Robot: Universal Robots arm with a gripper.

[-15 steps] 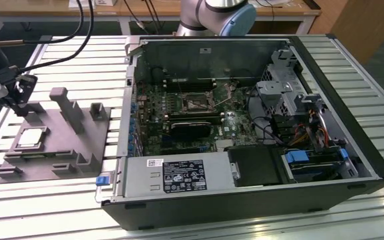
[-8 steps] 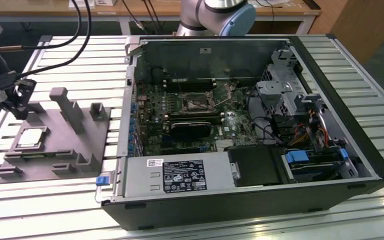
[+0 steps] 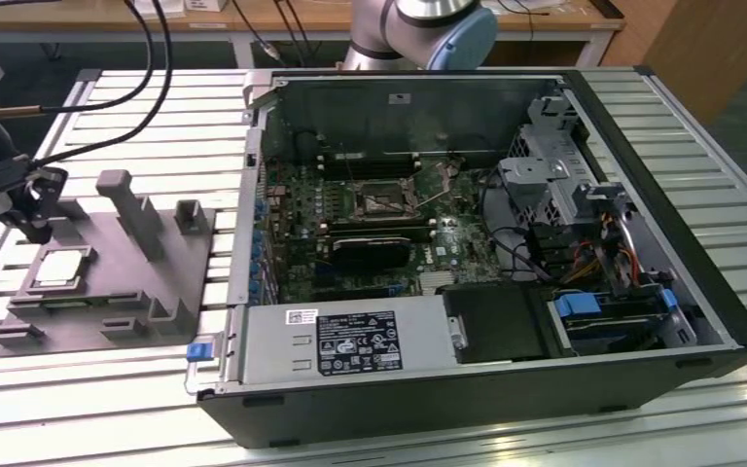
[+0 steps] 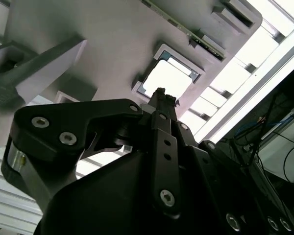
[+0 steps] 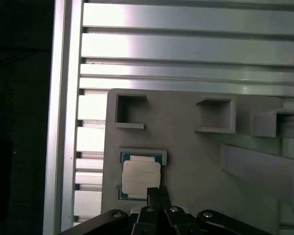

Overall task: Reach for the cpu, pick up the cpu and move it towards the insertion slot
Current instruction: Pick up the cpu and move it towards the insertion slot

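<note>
Slotted aluminium table (image 3: pixel 88 409) carries a grey fixture plate (image 3: pixel 101 292) at the exterior view's left and an open computer case (image 3: pixel 478 409) beside it. The cpu (image 3: pixel 59 268) lies flat in a square recess of the plate, well apart from the insertion slot (image 3: pixel 380 201) on the board inside the case. The gripper (image 3: pixel 39 232) hangs just above the plate. Its jaws are drawn narrow, tips together, holding nothing. In the first wrist view the tips sit over one edge of the chip.
</note>
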